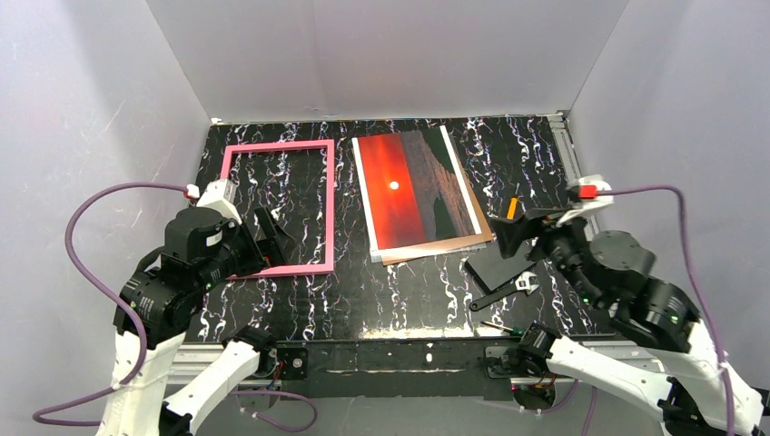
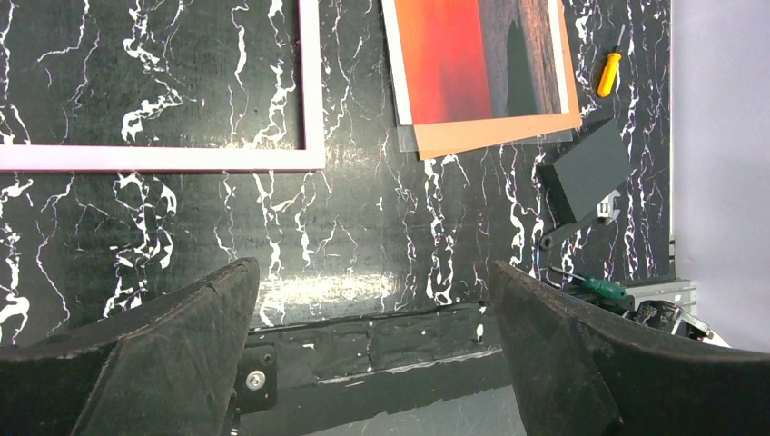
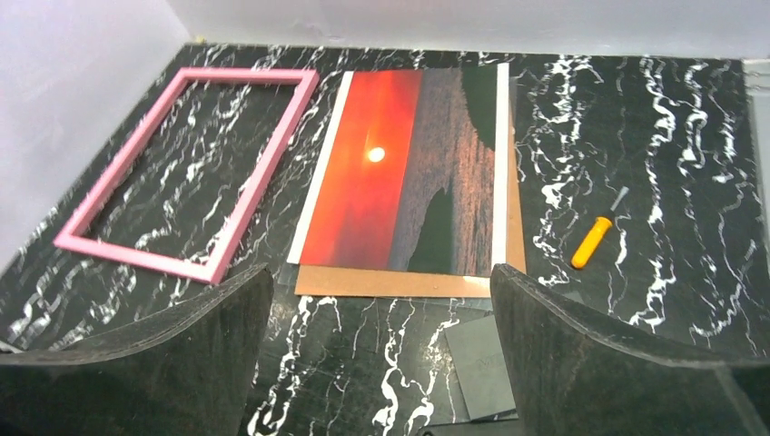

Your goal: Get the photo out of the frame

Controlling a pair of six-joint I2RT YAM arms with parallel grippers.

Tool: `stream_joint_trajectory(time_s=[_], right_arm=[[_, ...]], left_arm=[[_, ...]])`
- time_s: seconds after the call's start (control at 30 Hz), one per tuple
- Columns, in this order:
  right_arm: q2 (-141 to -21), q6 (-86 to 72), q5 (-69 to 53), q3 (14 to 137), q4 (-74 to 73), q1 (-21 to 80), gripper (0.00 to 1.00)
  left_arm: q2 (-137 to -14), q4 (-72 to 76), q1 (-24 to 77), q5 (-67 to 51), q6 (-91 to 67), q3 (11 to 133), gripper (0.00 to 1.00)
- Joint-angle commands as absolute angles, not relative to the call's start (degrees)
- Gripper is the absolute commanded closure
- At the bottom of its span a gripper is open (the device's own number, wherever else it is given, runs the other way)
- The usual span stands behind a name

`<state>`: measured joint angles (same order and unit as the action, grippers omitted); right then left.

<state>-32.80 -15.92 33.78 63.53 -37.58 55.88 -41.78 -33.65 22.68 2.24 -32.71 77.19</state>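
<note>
The photo (image 1: 404, 186), a red-orange sunset with a white sun, lies flat on a brown backing board (image 1: 445, 247) at the middle of the table, outside the frame. In the wrist views the photo (image 2: 445, 64) (image 3: 381, 182) rests the same way on the board (image 3: 390, 282). The pink frame (image 1: 329, 207) (image 2: 163, 159) (image 3: 263, 173) lies to its left, with only tabletop showing inside it. My left gripper (image 1: 272, 238) (image 2: 374, 272) hovers open over the frame's near right corner. My right gripper (image 1: 516, 238) (image 3: 381, 277) hangs open just right of the photo's near edge, holding nothing.
An orange-handled screwdriver (image 1: 512, 207) (image 3: 591, 242) lies right of the photo. A dark grey pad (image 2: 586, 173) (image 3: 481, 363), a wrench (image 1: 504, 292) and a green-handled screwdriver (image 2: 599, 289) lie near the front right edge. Grey walls enclose the table.
</note>
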Motion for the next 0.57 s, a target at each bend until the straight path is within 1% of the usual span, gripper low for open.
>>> stream_joint_trajectory(time_s=[0.0,0.17,0.33,0.43,0.53], right_arm=[[-32.5,-24.4,41.4,70.8,-48.7,55.7,0.04],[-32.8,-24.3,44.1,75.6,-52.5,55.7,0.04],[-30.9,-23.4,44.2,75.1,-52.0,55.7,0.04],[-29.0,-20.8,41.8,72.7,-49.5,55.7,0.04],[-29.8,-23.1,44.3,74.2,-51.8,55.7,0.04]], left_arm=[[-41.4,-33.1,22.6,3.0,-30.7,78.3,0.02],[-42.0,-33.8,22.5,4.0,-30.3,79.5,0.02],[-42.3,-34.7,22.6,4.0,-30.6,80.0,0.02],[-42.1,-35.0,22.5,4.2,-31.4,79.5,0.02],[-42.0,-35.0,22.6,3.8,-32.7,79.1,0.02]])
